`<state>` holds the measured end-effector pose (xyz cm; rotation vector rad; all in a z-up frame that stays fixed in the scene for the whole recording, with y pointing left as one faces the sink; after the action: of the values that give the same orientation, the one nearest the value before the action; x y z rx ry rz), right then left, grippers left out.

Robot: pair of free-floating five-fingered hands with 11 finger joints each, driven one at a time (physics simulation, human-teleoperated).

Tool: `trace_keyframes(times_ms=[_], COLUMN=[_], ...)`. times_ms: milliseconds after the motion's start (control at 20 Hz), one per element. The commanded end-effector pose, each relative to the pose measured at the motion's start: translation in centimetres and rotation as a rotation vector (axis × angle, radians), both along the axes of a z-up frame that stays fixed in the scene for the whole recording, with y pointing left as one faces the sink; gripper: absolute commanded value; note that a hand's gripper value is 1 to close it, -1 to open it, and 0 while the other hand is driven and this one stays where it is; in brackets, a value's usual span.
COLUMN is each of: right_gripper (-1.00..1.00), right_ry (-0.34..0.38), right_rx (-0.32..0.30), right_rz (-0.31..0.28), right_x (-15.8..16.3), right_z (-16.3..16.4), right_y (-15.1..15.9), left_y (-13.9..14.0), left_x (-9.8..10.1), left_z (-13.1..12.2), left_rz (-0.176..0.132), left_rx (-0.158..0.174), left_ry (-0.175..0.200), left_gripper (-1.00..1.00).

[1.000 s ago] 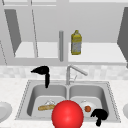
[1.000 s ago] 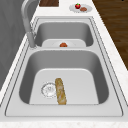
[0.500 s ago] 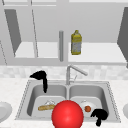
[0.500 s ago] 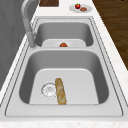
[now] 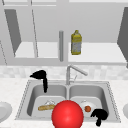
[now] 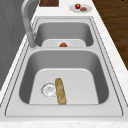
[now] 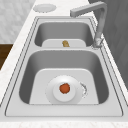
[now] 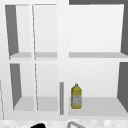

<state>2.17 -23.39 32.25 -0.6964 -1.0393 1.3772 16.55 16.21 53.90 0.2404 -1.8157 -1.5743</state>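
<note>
sink (image 6: 113, 82) brushed metal | ball (image 5: 67, 115) glossy | hands matt blk

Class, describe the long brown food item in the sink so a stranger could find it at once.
Start at the double sink and take its left basin. On the basin floor lies a bread loaf, beside the round drain. It is long and golden-brown, unlike the small round red food on the plate in the other basin.

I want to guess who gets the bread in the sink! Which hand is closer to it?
Probably the left hand: it hangs over the left basin, where the bread lies. The right hand is by the right basin's front rim.
</note>
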Motion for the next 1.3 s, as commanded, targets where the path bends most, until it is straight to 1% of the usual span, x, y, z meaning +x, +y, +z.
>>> trace_keyframes(times_ms=[0,300,500,650,800,950,1000,1150,1250], right_gripper=[0.0,0.0,0.0,0.0,0.0,0.0,0.0,0.0,0.0], right_ry=[0.0,0.0,0.0,0.0,0.0,0.0,0.0,0.0,0.0], right_rx=[0.0,0.0,0.0,0.0,0.0,0.0,0.0,0.0,0.0], right_rz=[0.0,0.0,0.0,0.0,0.0,0.0,0.0,0.0,0.0], right_x=[0.0,0.0,0.0,0.0,0.0,0.0,0.0,0.0,0.0], right_z=[0.0,0.0,0.0,0.0,0.0,0.0,0.0,0.0,0.0], right_y=[0.0,0.0,0.0,0.0,0.0,0.0,0.0,0.0,0.0], left_y=[-0.3,-0.5,-0.6,-0.6,-0.7,-0.8,-0.9,-1.0,-1.2], left_x=[-0.8,-2.2,-3.0,-3.4,-3.6,-3.7,-3.7,-3.7,-3.7], left_z=[1.2,2.7,3.6,4.1,4.3,4.1,4.1,4.1,4.1], left_rz=[0.063,0.075,0.077,0.079,0.08,0.074,0.073,0.072,0.079], left_rx=[-0.111,-0.182,-0.23,-0.263,-0.286,-0.289,-0.289,-0.274,-0.26], left_ry=[-0.022,-0.01,-0.009,-0.02,-0.039,-0.076,-0.08,-0.102,-0.115], left_gripper=[-1.0,-1.0,-1.0,-1.0,-1.0,-1.0,-1.0,-1.0,-1.0])
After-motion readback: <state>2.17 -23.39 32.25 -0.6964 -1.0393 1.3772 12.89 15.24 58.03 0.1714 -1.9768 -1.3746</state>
